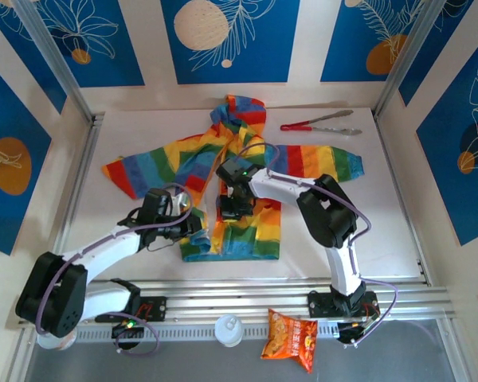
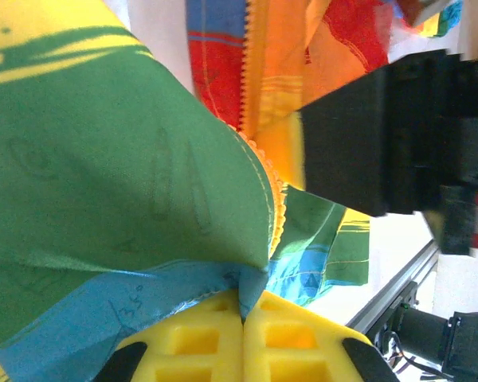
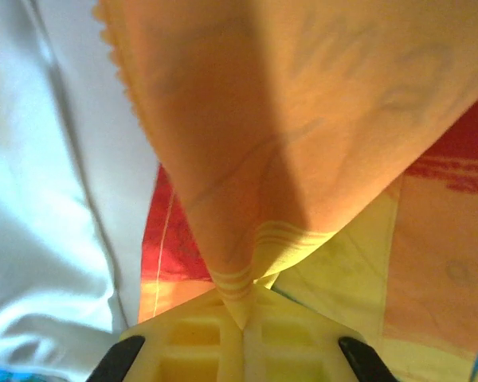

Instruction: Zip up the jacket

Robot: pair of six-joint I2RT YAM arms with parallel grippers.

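White bench (image 1: 366,231), blue-patterned walls behind. Item: jacket (image 1: 183,159), rainbow-striped, spread mid-bench, front open. Light, limp, creases readily; judged best taken along the zipper edges (image 2: 247,95), near the hem. My left end effector (image 2: 243,310): pinched closed on the green-blue front edge. My right end effector (image 3: 243,314): pinched closed on an orange fold.

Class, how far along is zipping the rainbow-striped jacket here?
Done: both front sides are gripped. In hand: left claw pinches the green-blue hem of the rainbow-striped fabric hooded jacket; right claw pinches its orange panel. Remaining: the orange zipper teeth lie apart, unjoined.
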